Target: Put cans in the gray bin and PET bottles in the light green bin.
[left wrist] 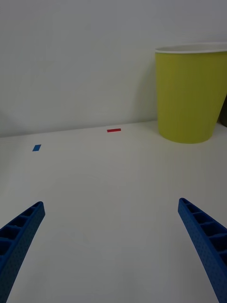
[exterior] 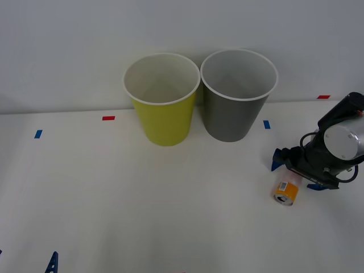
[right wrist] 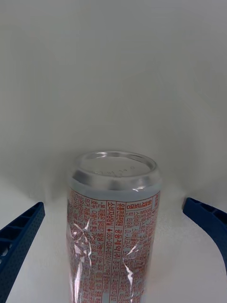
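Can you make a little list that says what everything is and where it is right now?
can: lying on its side on the table, between the right gripper's open fingers
right gripper: low at the table's right, open around the can
left gripper: open, over bare table at the near left
gray bin: upright at the back, right of the green one
light green bin: upright at the back

My own wrist covers the far end of the can from the front, so I cannot tell there where my right claw meets it; in my right wrist view the can's lower body runs off the edge, and its red print is too small to read; my left claw shows as one blue tip cut by the front view's edge; in my left wrist view the gray bin is a sliver behind the light green bin.
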You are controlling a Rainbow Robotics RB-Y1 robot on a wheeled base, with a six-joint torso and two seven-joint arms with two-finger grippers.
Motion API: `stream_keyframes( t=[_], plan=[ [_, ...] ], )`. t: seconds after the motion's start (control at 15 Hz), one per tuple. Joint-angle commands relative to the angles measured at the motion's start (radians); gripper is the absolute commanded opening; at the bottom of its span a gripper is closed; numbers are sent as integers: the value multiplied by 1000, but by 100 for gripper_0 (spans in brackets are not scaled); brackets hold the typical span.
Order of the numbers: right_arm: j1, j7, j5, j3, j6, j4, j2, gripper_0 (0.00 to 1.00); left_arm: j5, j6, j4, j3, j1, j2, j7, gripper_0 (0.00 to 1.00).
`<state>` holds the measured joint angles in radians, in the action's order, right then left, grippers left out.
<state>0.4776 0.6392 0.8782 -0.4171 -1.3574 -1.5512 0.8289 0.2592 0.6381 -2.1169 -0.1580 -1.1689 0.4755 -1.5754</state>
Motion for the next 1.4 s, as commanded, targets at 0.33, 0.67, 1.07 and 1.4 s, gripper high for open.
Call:
stream_keyframes(
  t=[0.33,0.67,1.07,1.4],
  plan=[
    [1,-10,-19,0,-11,0,-5,1,0,0,0,0,0,0,0,97],
    [-1,-12,-30,0,-28,-3,-5,0,0,0,0,0,0,0,0,97],
    [-14,-4,-102,17,-77,-72,-5,0,0,0,0,0,0,0,0,97],
    [-172,56,-251,251,-137,-294,-120,0,0,0,0,0,0,0,0,97]
  ],
)
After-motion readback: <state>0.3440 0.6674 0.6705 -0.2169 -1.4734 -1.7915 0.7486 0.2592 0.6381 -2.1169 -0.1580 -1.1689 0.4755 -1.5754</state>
